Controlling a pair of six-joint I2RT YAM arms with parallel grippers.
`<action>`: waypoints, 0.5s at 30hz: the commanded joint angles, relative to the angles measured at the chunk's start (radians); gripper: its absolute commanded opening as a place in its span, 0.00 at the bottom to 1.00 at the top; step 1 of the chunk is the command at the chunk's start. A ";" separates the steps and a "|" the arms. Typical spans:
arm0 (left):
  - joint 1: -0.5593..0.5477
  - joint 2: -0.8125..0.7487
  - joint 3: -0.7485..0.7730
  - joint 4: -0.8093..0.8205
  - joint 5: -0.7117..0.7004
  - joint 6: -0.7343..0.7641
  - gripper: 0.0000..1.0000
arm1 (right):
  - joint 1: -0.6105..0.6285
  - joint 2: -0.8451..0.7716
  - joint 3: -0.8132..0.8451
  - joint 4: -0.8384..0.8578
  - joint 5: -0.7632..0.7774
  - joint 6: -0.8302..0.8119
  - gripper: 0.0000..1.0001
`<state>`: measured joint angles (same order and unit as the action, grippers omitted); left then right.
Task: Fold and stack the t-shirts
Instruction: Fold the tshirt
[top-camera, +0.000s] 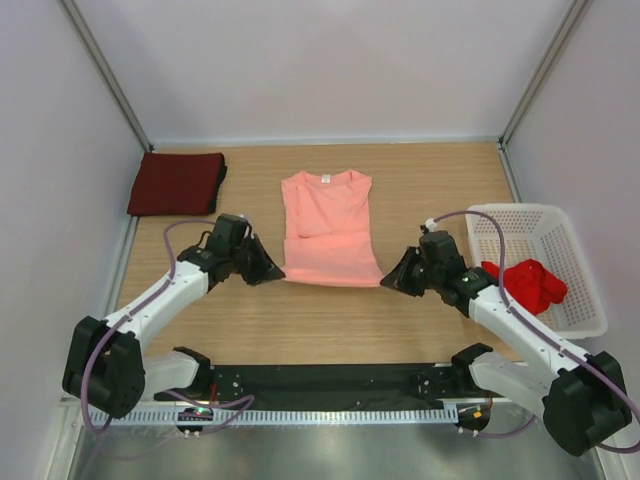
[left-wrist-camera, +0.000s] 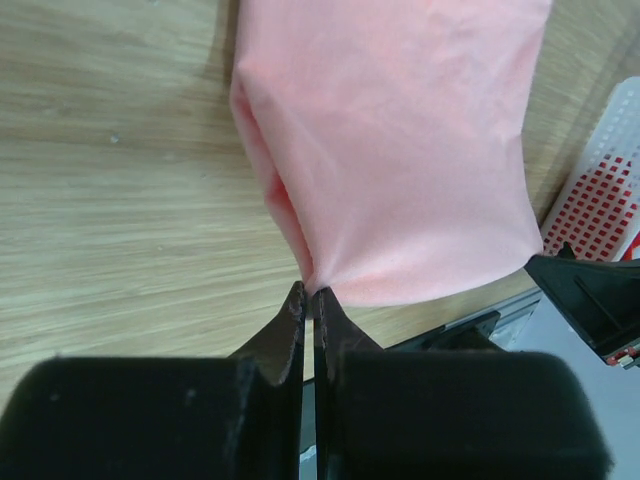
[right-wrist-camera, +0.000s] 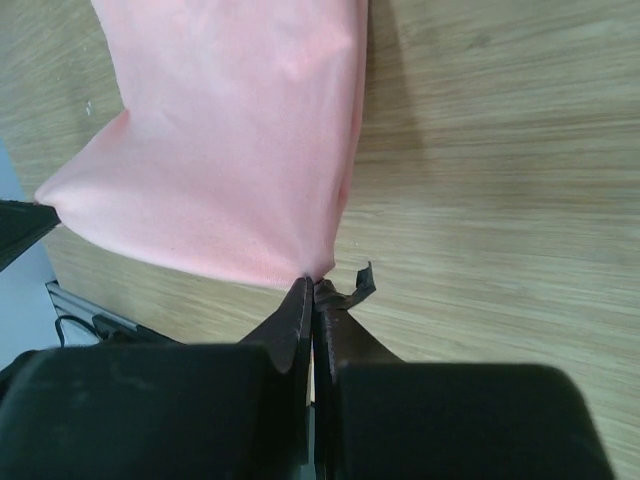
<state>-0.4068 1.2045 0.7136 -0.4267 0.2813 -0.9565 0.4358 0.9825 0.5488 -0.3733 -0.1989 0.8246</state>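
A salmon-pink t-shirt (top-camera: 328, 230) lies in the middle of the table with its sleeves folded in, collar at the far end. My left gripper (top-camera: 279, 272) is shut on its near left hem corner, seen pinched in the left wrist view (left-wrist-camera: 311, 288). My right gripper (top-camera: 385, 283) is shut on the near right hem corner, the cloth (right-wrist-camera: 240, 150) pulled to a point at the fingertips (right-wrist-camera: 313, 284). A dark maroon t-shirt (top-camera: 176, 184) lies folded at the far left. The bright red t-shirt (top-camera: 527, 283) sits crumpled in the basket.
A white perforated basket (top-camera: 560, 240) stands at the right edge of the table, close behind my right arm. White walls enclose the table on the left, far and right sides. A black rail (top-camera: 330, 380) runs along the near edge between the arm bases.
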 joint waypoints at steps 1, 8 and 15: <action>0.005 0.026 0.114 -0.030 -0.053 0.044 0.00 | -0.003 0.013 0.098 -0.070 0.110 -0.028 0.01; 0.011 0.168 0.364 -0.098 -0.120 0.088 0.00 | -0.005 0.177 0.391 -0.124 0.194 -0.107 0.01; 0.057 0.395 0.707 -0.224 -0.176 0.110 0.00 | -0.038 0.437 0.706 -0.145 0.247 -0.203 0.01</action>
<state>-0.3805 1.5185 1.2732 -0.5751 0.1558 -0.8795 0.4191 1.3312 1.1309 -0.5156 -0.0074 0.6956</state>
